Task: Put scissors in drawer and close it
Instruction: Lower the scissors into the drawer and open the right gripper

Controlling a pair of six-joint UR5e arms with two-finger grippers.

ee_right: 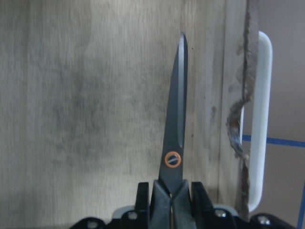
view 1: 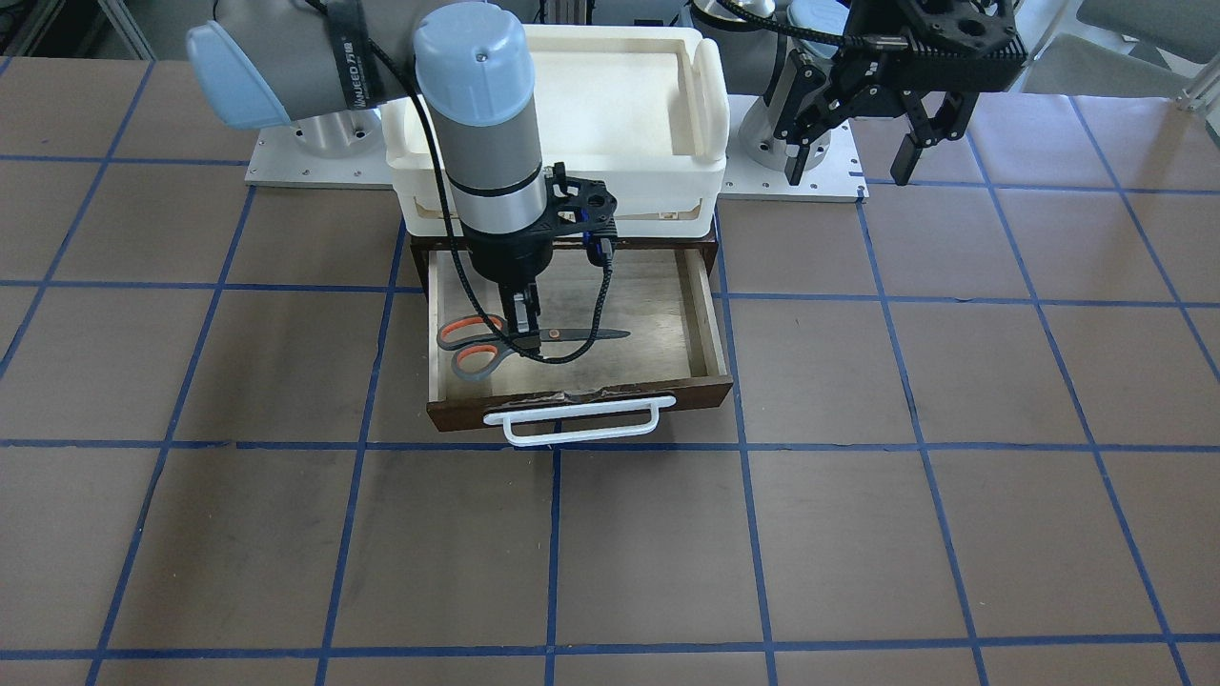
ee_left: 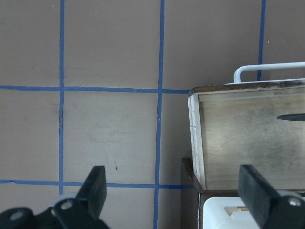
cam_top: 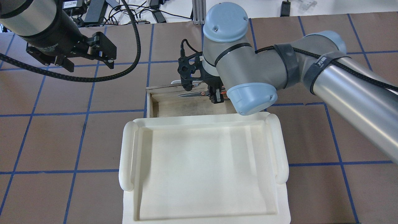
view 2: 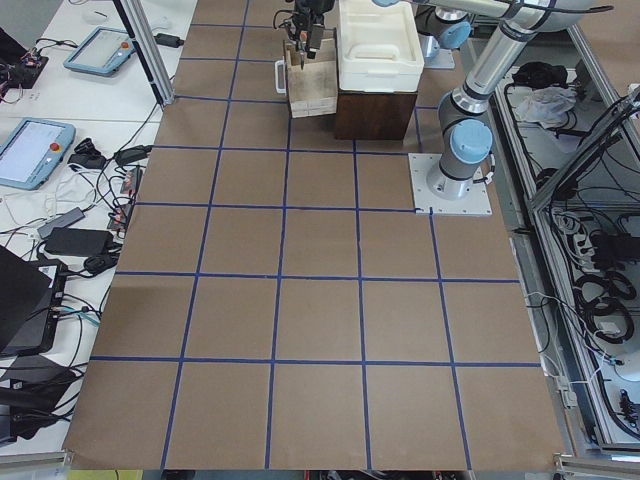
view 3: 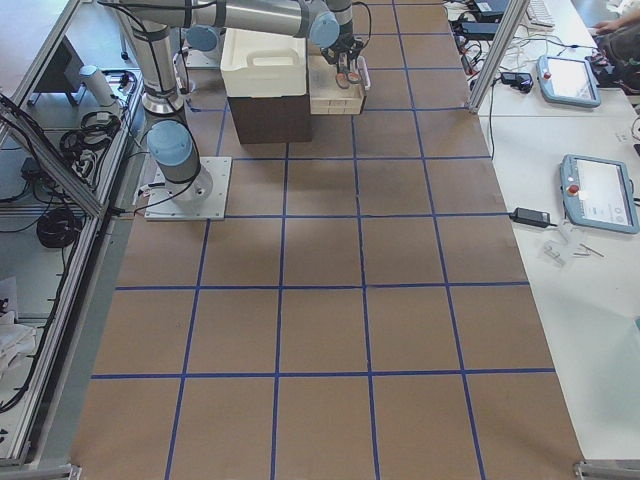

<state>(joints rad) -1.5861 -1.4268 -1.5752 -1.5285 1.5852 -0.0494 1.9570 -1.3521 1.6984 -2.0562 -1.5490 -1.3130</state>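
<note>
The scissors (view 1: 572, 334) have grey handles with orange lining and dark blades. They are held flat in the air above the open drawer (view 1: 710, 314), blades pointing along its front. My right gripper (view 1: 525, 329) points straight down above the drawer and is shut on the scissors just behind the pivot. The right wrist view shows the fingers (ee_right: 143, 200) pressed against the scissors (ee_right: 175, 129), over the pale drawer floor (ee_right: 95, 119). The white handle (view 1: 572, 419) sits on the chipped dark front. My left gripper (view 1: 853, 152) hangs open and empty above the table, off to the drawer's side.
A white plastic tray (cam_top: 202, 168) sits on top of the dark cabinet behind the open drawer. The brown table with its blue tape grid (view 1: 858, 534) extends in front of the drawer. The left wrist view shows the drawer's corner (ee_left: 195, 124) and the handle's end.
</note>
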